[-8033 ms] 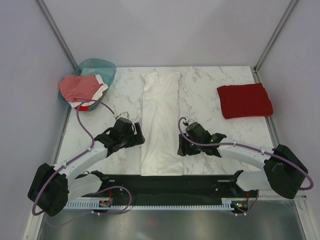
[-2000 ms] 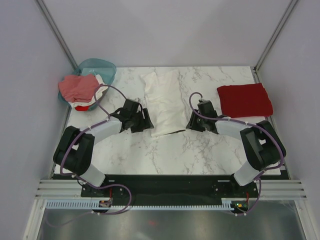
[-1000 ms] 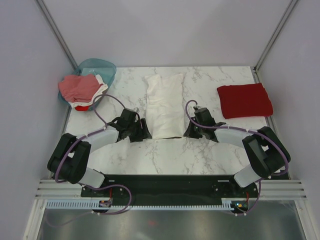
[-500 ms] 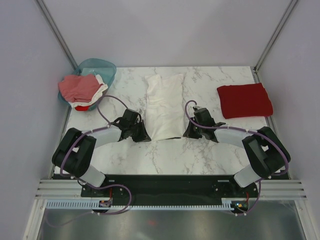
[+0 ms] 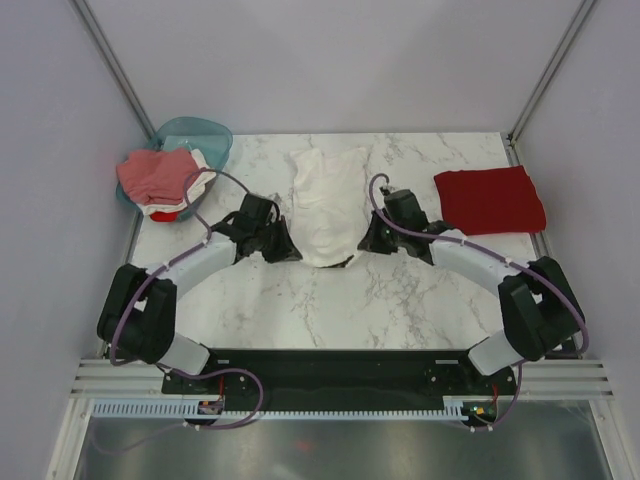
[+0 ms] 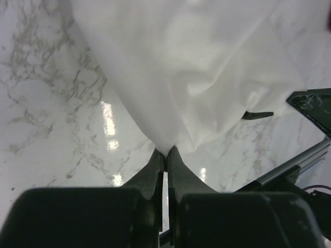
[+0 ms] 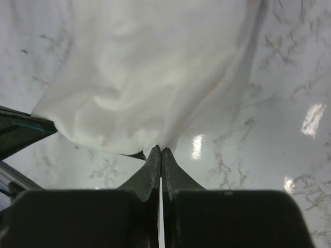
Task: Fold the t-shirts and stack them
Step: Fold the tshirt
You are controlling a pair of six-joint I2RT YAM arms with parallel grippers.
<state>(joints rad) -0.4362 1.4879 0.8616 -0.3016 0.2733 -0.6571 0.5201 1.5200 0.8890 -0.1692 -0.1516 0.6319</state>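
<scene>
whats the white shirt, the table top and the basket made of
White shirt: soft matte cloth, probably cotton; it drapes and creases.
Table top: glossy, grey-veined, with glare spots; marble or a marble-look laminate.
Basket: translucent teal, looks like plastic.

Left arm, right arm: white link shells, black joints. Purple cables looped along each. Fingers: black, tapered. Base rail: black.
</scene>
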